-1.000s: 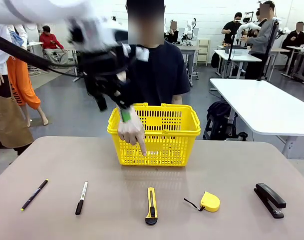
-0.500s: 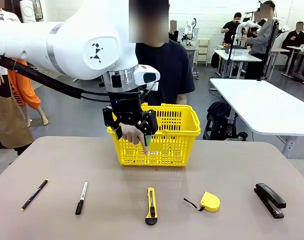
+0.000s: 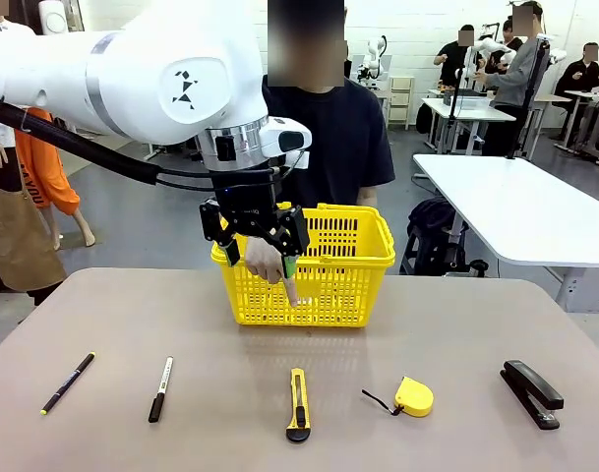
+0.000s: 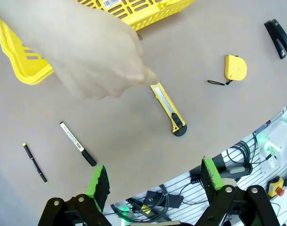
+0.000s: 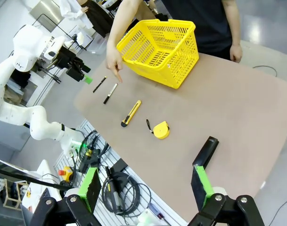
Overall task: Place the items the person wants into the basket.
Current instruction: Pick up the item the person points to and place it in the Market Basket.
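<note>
- Along the table's near edge, far left: thin black pen with a yellow tip, lying flat at a slant.
- Next right: marker, white barrel, black cap toward the near edge. It lies flat, near the pen but apart from it, with nothing touching it.
- Left of centre, above the table: left gripper, pointing down before the basket's near left corner. Its 2 fingers are spread wide, green pads showing, and nothing is held.
- Same spot: person's hand, 1 index finger stretched downward, seen between the gripper's fingers in the front view. In the left wrist view the fingertip lines up with the blade end of the box cutter. Whether it touches anything cannot be told.
- Centre, far side: basket, yellow, upright on the table, directly before the person in the black T-shirt.
- Centre, near side: box cutter, yellow and black, lying lengthwise with its black end toward the near edge, well apart from the basket.
- Right of centre: tape measure, yellow, black strap trailing to its left.
- Far right: stapler, black, closed, lying flat at a slant.
- Right wrist view: right gripper, high over the table, its 2 fingers wide apart with nothing between them. The stapler is the item nearest below it.
</note>
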Tool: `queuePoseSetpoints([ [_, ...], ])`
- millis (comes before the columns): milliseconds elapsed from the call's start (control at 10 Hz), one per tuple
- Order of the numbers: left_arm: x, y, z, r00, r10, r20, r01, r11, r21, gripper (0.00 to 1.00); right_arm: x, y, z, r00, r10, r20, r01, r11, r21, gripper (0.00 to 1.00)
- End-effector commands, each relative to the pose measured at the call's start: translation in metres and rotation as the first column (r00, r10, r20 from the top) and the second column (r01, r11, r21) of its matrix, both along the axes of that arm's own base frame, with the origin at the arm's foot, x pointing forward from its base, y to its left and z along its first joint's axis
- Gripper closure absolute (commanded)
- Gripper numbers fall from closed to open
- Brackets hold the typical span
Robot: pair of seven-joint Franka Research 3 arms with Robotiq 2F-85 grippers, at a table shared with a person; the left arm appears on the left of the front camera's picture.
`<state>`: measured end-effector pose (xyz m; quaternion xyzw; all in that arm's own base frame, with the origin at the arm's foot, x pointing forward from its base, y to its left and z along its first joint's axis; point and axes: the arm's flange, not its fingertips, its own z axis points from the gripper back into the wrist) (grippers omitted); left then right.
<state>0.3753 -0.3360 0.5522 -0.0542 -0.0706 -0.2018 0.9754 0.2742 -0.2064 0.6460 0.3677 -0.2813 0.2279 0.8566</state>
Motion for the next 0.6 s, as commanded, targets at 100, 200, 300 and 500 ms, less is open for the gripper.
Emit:
queuePoseSetpoints([
  [100, 0.0, 0.0, 0.0, 1.0, 0.0, 0.0, 0.0, 1.0, 0.0, 0.0, 0.001, -0.001, 0.0, 1.0, 0.017, 0.016, -0.017, 1.0, 0.012, 0.0],
  [200, -0.017, -0.014, -0.022, 0.998, 0.058, 0.011, -0.058, 0.998, 0.04, 0.0, 0.001, -0.001, 0.0, 1.0, 0.017, 0.016, -0.017, 1.0, 0.012, 0.0],
  [300, -0.026, -0.025, -0.044, 0.993, 0.115, -0.008, -0.114, 0.992, 0.054, 0.0, 0.001, -0.001, 0.0, 1.0, 0.017, 0.016, -0.017, 1.0, 0.012, 0.0],
  [500, -0.03, -0.04, -0.082, 0.977, 0.211, -0.014, -0.209, 0.975, 0.079, 0.0, 0.001, -0.001, 0.0, 1.0, 0.017, 0.016, -0.017, 1.0, 0.012, 0.0],
])
